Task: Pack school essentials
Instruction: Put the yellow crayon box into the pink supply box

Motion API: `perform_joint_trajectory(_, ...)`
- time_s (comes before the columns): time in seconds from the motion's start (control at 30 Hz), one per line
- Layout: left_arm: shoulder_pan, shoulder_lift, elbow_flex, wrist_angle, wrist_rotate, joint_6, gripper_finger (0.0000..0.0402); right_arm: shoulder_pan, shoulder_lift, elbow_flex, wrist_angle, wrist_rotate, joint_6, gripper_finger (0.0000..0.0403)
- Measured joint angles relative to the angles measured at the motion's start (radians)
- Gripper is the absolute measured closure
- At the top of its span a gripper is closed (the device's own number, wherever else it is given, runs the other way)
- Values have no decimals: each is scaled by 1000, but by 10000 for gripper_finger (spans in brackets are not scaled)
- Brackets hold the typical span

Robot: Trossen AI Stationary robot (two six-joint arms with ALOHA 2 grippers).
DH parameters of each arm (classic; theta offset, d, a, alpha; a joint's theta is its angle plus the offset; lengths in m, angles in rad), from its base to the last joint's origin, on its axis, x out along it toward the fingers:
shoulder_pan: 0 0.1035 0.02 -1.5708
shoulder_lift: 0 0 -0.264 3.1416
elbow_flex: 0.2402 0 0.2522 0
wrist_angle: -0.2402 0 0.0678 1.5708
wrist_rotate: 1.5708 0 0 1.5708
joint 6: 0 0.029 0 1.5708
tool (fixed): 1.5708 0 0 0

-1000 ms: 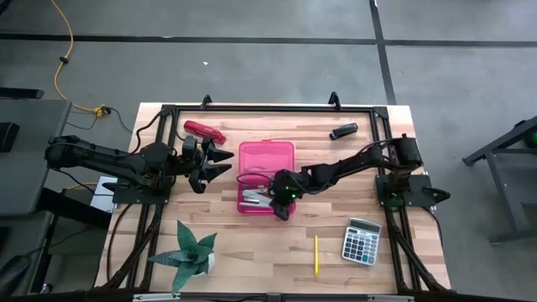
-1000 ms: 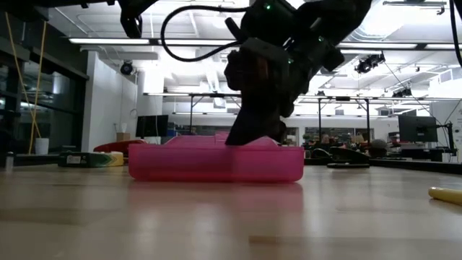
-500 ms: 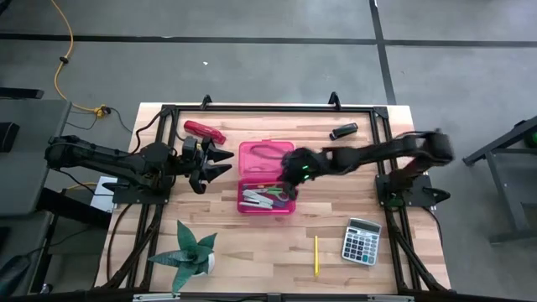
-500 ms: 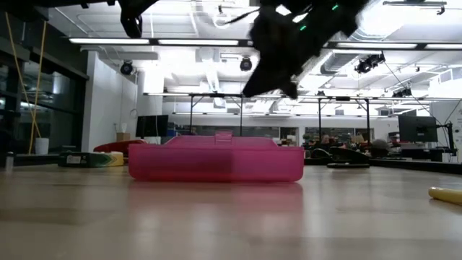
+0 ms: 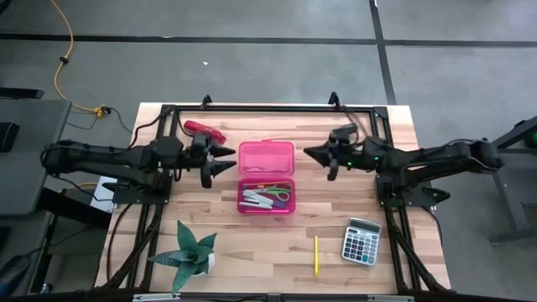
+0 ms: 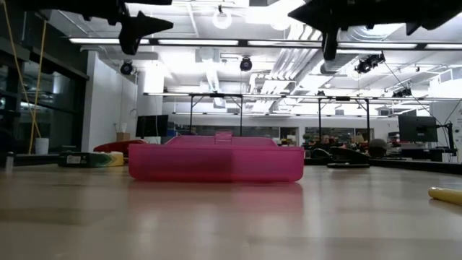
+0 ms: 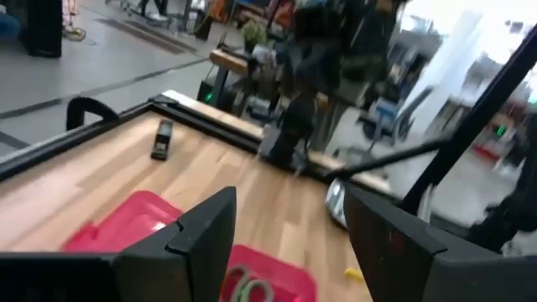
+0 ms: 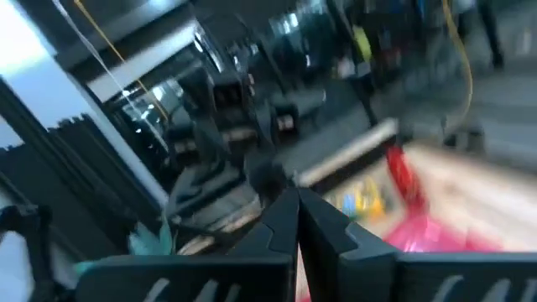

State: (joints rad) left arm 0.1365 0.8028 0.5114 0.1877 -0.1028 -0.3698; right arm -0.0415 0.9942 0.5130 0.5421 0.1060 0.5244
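Note:
The pink case lies open mid-table, lid toward the far edge. Its tray holds scissors with green handles and grey and white stationery. A yellow pencil lies near the front edge. My left gripper hangs open, level, left of the case, high above the table. My right gripper is shut with nothing in it, level, right of the case's lid. Both point at the case. In the right wrist view the shut fingers aim past the case.
A red tool lies far left and a black item far right. A calculator sits near right, a green spiky plant near left. A yellow-green box lies beside the red tool. A black frame rims the table.
My right gripper has risen out of the case's tray and drawn back toward the table's right edge. It has tipped from pointing down to level and has stayed shut. The tray's scissors and stationery, which it covered before, now show.

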Motion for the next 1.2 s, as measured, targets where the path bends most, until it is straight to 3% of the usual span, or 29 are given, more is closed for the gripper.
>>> perform_joint_trajectory(0.23,56,5,79,-42,37,147,193,-6,-20,50,8,13,-371,403)
perform_joint_trajectory(0.7,51,7,80,-8,34,137,193,-6,-20,58,-30,12,-368,403)
perform_joint_trajectory(0.8,51,7,81,-46,-14,72,193,-6,-20,58,-30,12,-368,403)
perform_joint_trajectory(0.93,64,12,132,-386,-197,-33,193,-6,-20,58,-44,12,-366,403)
perform_joint_trajectory(1.03,106,32,172,-730,-325,-223,193,-6,-20,58,-56,12,-365,403)
perform_joint_trajectory(1.2,235,103,177,-1124,-269,-459,193,-6,-20,58,-83,9,-357,403)
